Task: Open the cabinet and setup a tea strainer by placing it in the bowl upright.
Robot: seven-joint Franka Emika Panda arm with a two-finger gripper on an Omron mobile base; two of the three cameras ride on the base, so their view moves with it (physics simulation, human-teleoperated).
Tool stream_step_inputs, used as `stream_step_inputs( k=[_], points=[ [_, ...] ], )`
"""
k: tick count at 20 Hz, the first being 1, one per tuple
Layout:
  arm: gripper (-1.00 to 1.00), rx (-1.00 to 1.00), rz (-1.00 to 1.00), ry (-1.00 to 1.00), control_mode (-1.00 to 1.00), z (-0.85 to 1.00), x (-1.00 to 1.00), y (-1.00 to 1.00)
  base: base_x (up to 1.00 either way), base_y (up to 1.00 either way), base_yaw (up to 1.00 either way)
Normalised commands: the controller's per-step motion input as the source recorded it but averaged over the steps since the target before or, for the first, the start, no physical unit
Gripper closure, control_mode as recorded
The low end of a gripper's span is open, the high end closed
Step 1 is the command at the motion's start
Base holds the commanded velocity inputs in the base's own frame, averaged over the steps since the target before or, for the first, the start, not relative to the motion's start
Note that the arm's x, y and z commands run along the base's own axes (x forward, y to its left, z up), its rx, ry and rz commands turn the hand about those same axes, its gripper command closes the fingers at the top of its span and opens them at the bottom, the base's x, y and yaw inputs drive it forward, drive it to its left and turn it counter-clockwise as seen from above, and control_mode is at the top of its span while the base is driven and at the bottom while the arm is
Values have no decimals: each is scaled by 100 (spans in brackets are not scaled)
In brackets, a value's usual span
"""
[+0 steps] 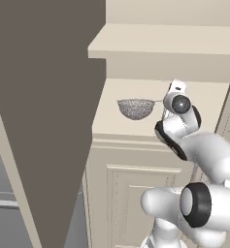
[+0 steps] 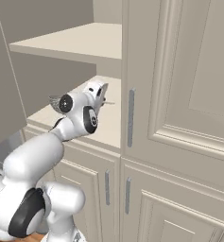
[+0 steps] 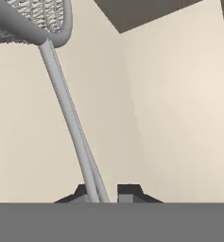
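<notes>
The tall cream cabinet [image 1: 136, 184] stands with its left door [image 1: 43, 121] swung open. The grey mesh tea strainer [image 1: 135, 108] is upright just over the middle shelf [image 1: 111, 123], its basket to the left and its thin wire handle pointing right. My gripper [image 1: 166, 100] reaches into the cabinet from the right and is shut on that handle. In the hand view the handle [image 3: 71, 118] runs from between my fingertips [image 3: 130, 191] up to the basket [image 3: 35, 19]. In the right base view my hand [image 2: 96, 90] hides most of the strainer [image 2: 54, 100]. The bowl is out of view.
An upper shelf [image 1: 160, 46] hangs close above the strainer. The cabinet's right door [image 2: 179, 71] is shut, its grey bar handle [image 2: 131, 118] just right of my hand. Lower doors [image 2: 104, 189] below are shut. The open door blocks the left side.
</notes>
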Motion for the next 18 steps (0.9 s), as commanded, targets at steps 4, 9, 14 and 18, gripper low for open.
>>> stream_step_inputs(
  k=[4, 9, 14, 18],
  points=[
    [100, -3, 0, -41, -100, 12, -84, 4, 0, 0, 0],
    [100, 0, 0, -24, -100, 46, -85, 6, 0, 0, 0],
    [100, 0, 2, -13, -100, 83, -70, -4, 0, 0, 0],
    [100, 0, 5, -5, -100, 57, -97, -12, 0, 0, 0]
  ],
)
